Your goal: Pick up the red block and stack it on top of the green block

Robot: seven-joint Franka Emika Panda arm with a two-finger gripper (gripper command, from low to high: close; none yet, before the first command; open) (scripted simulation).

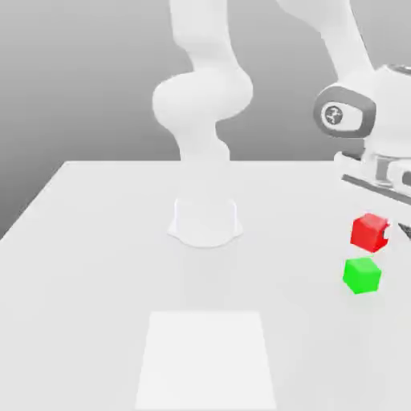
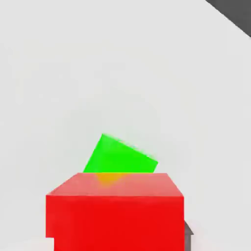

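The red block point(image 1: 368, 231) hangs a little above the table at the exterior view's right, with my gripper point(image 1: 376, 228) shut on it from above. One pale finger point(image 1: 389, 235) overlaps the block's right side. The green block point(image 1: 362, 275) rests on the table just below and slightly in front of the red one, with a small gap between them. In the hand view the red block point(image 2: 115, 212) sits close to the camera, and the green block point(image 2: 121, 156) lies beyond it, partly hidden behind its upper edge.
My arm's white base point(image 1: 205, 222) stands at the middle of the white table point(image 1: 96, 265). A lighter square patch point(image 1: 207, 357) marks the table's front. The table's edge and dark floor point(image 2: 238, 13) appear in a corner of the hand view.
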